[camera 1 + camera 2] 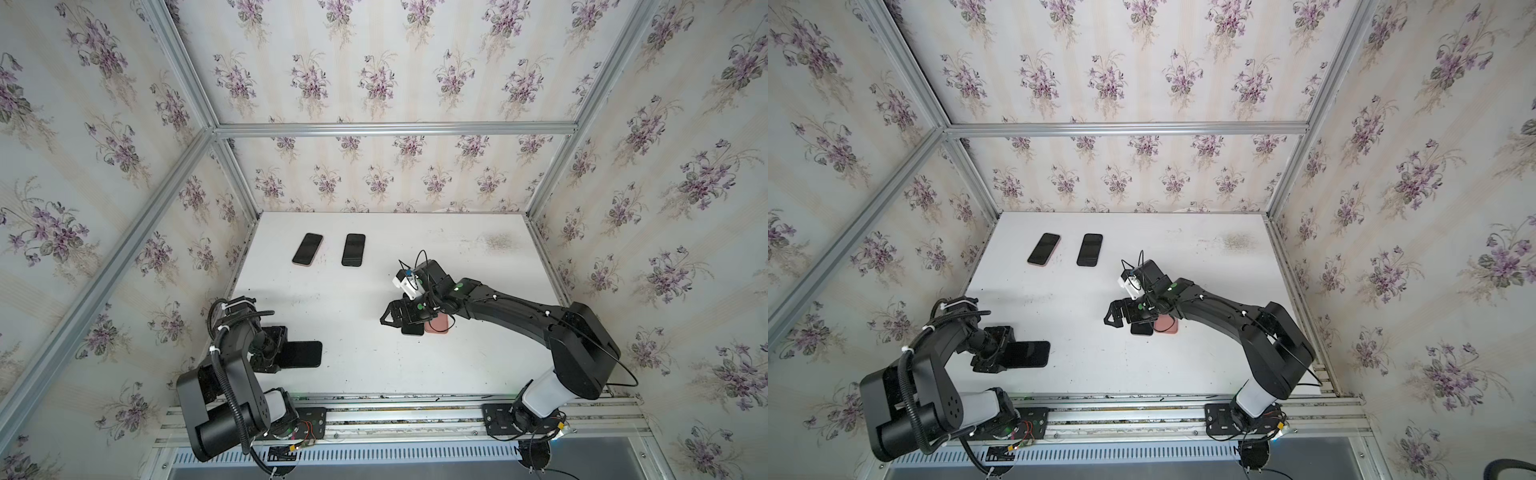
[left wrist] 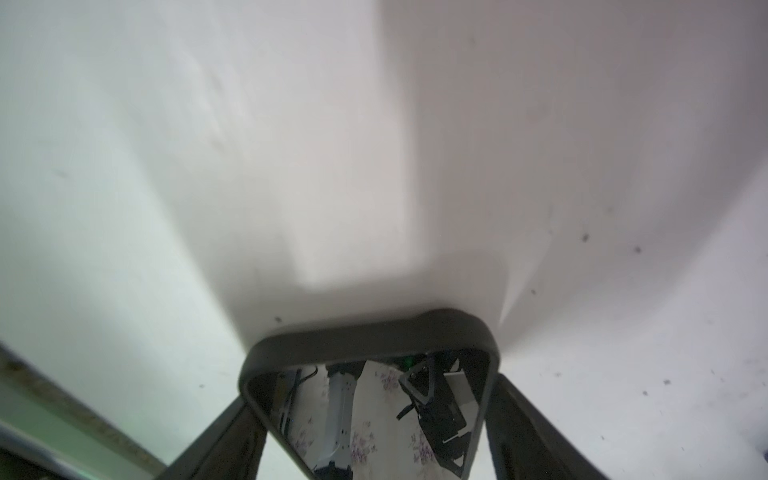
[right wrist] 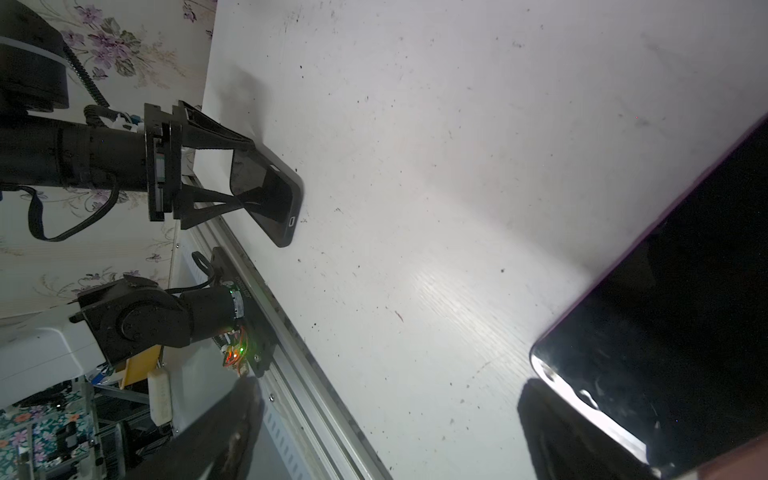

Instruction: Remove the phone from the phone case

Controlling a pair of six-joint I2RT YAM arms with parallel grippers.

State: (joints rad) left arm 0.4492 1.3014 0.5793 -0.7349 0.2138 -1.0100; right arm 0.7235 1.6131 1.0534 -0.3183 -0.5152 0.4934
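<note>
Left arm, nearest us: its left gripper sits at 7 o'clock on the table, jaws fairly wide but clamped across the cased phone. We log that phone's long axis running 9-to-3, free end toward 3 o'clock, gripped end hidden. At centre the right gripper, fully spread, hangs over a dark phone and pink case; contact we cannot judge.

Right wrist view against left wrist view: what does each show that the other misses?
Right wrist only: the left gripper seen from outside, flanking the black phone, plus a pink-edged phone close up. Left wrist only: wallpaper and an arm mirrored in that black phone's screen. Both: the black phone and the white table.
</note>
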